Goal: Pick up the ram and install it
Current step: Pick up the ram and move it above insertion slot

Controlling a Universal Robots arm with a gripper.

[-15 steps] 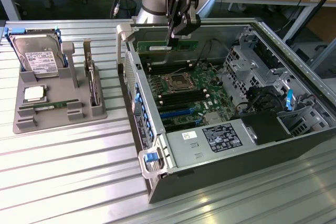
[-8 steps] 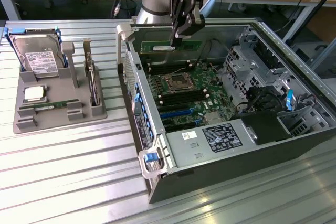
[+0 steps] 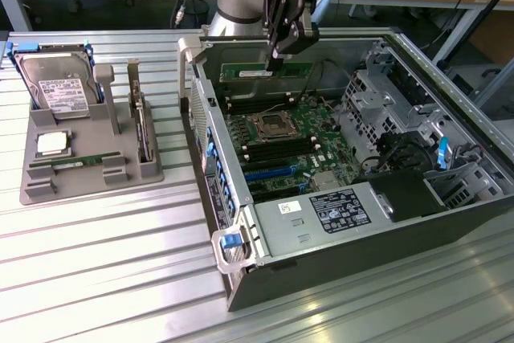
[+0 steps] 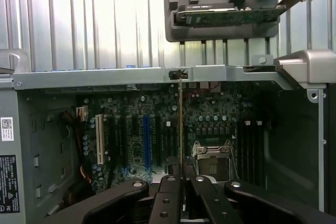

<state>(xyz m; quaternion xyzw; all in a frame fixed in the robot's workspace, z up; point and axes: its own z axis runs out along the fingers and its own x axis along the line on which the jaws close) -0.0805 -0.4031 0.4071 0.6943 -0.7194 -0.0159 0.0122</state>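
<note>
Gripper (image 3: 277, 60): black, jaws closed on the ram (image 3: 265, 74), held edge-on above the open computer case (image 3: 337, 238), over the far part of the motherboard (image 3: 297, 150). Ram: thin green stick with pale label, level, clear of the slots beneath; seen edge-on between the fingertips (image 4: 169, 169) in the wrist view. Processor socket (image 3: 267, 126): just near of the ram. Grey parts tray (image 3: 88, 174): on the exterior view's left, close beside the case, holding a hard drive (image 3: 56, 90), a square silver chip (image 3: 51, 144) and an upright card (image 3: 143, 126).
</note>
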